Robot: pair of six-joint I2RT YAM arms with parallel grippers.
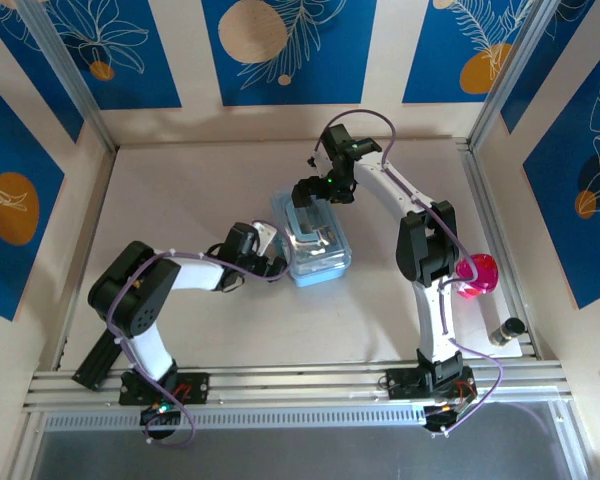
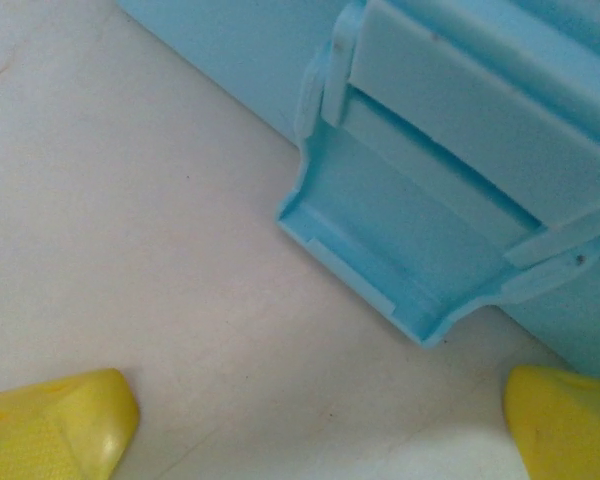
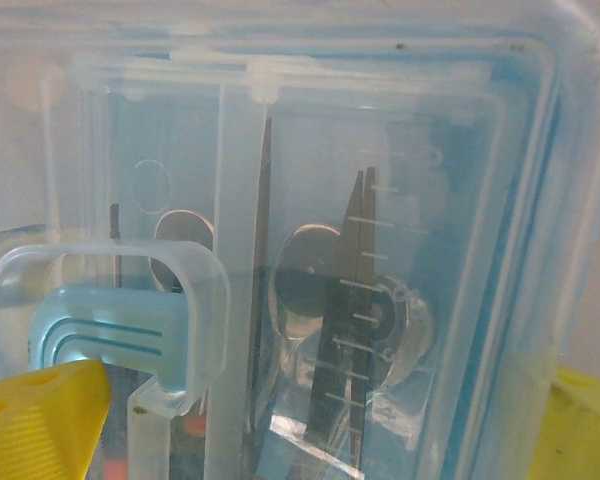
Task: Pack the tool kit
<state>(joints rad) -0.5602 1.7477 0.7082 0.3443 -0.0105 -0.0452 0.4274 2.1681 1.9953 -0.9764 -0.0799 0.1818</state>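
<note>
Worrying bit: tool kit case (image 1: 318, 245) sits on the worktop (image 1: 230, 330), left tool (image 1: 268, 258) spread beside its dangling latch (image 2: 400, 250), right tool (image 1: 315, 190) spread above its lid (image 3: 380, 150). Nudging that latch could just skid the case away.

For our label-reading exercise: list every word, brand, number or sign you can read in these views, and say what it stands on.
No text can be read.
The light-blue case carries no legible print.
Through its lid a row of tick marks shows, with no figures legible beside them.
</note>
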